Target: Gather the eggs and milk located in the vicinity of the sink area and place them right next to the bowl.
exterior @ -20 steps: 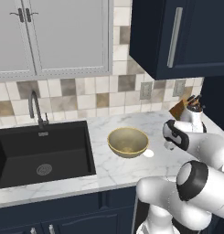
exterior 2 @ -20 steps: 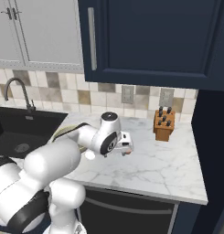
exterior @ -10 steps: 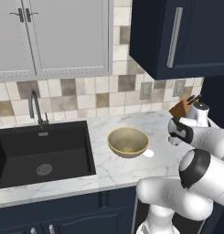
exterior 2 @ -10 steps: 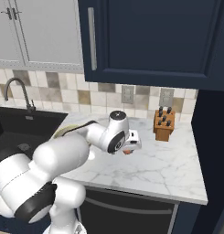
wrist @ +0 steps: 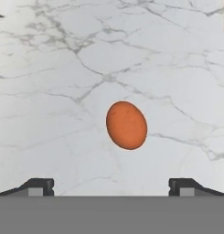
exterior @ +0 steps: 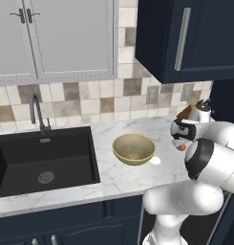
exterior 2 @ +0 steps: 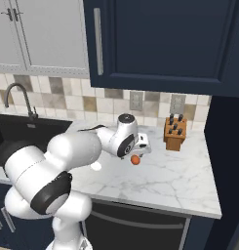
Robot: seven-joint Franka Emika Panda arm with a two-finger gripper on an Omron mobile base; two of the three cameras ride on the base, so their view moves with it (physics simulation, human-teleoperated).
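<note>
Hand view, end effector point(wrist: 111, 186) wide, orange egg point(wrist: 126, 125) below, fingertips visible.

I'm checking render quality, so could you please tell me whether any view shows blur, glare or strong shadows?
Hand view: sharp, evenly lit, orange egg casts almost no shadow on the marble counter. Left base view: crisp, sink interior very dark. Right base view: clean, no glare.

Glossy white arm point(exterior 2: 67, 156) is showing rounded bulbous segments, dark joint rings, and small dark gripper point(wrist: 111, 185) fingertips.
</note>
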